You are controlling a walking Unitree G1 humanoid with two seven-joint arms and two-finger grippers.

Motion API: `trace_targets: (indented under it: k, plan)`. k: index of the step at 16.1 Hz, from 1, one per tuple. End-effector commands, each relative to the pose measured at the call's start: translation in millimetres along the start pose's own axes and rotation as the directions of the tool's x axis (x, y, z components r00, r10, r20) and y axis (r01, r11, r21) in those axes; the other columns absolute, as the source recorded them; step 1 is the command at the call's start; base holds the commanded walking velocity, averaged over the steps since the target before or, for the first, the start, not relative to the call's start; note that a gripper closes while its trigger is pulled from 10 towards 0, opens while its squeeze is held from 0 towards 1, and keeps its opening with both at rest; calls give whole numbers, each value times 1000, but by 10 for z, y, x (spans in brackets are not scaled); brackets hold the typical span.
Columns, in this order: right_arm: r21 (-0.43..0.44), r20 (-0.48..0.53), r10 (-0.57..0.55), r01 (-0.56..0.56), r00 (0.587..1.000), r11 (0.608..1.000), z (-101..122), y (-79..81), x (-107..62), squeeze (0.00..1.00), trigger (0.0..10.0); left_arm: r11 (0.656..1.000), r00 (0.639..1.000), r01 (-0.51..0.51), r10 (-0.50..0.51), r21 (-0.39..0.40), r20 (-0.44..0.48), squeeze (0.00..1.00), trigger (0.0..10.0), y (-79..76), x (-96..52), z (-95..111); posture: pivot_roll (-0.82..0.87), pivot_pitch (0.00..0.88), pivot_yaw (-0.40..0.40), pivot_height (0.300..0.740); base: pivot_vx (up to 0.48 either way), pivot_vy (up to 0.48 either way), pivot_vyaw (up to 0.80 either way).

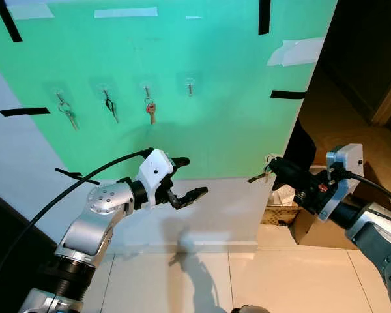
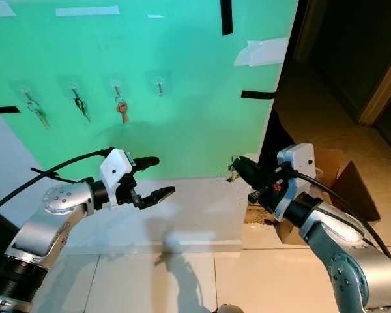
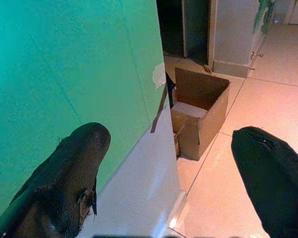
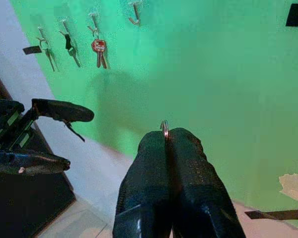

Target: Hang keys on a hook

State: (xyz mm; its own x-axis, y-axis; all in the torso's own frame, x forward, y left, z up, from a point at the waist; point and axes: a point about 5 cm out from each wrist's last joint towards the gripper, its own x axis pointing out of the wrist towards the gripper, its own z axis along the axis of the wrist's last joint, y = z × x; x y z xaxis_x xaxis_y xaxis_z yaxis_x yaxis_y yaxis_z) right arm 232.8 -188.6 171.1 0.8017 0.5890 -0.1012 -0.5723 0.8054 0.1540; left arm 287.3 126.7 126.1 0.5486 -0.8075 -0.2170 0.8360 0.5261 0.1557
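The green board (image 1: 182, 98) carries four hooks along its upper part; three hold keys, and the rightmost hook (image 1: 189, 85) is free, likely the target. The left gripper (image 1: 189, 177) hovers low before the board, jaws spread. The right gripper (image 1: 277, 165), near the board's right edge, pinches the keys (image 1: 260, 173) by their ring (image 4: 164, 128), ready for hooking.

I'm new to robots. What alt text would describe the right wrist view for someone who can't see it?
The right end effector pinches a key ring between two shut black fingers, facing a green wall. On the wall, four hooks in a row: three hold keys, the fourth hook is empty. The open left end effector waits nearby.
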Motion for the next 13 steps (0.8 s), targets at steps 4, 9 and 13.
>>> trace_targets:
  k: [4,9,13]
  plan:
    - [3,1,26,-26,1000,1000,43,61,55,0,10000,1000,1000,3,-3,5,15,0,10000,9,-4,73,-201,0,69,740,0,0,0]
    - [5,-7,40,-40,999,999,50,64,116,0,10000,1000,1000,-13,13,-3,13,0,10000,-10,-3,73,-191,0,59,740,0,0,0]
    - [8,7,43,-43,999,999,44,73,171,0,10000,1000,1000,-2,2,7,6,0,10000,-14,-19,98,-168,0,69,740,0,0,0]
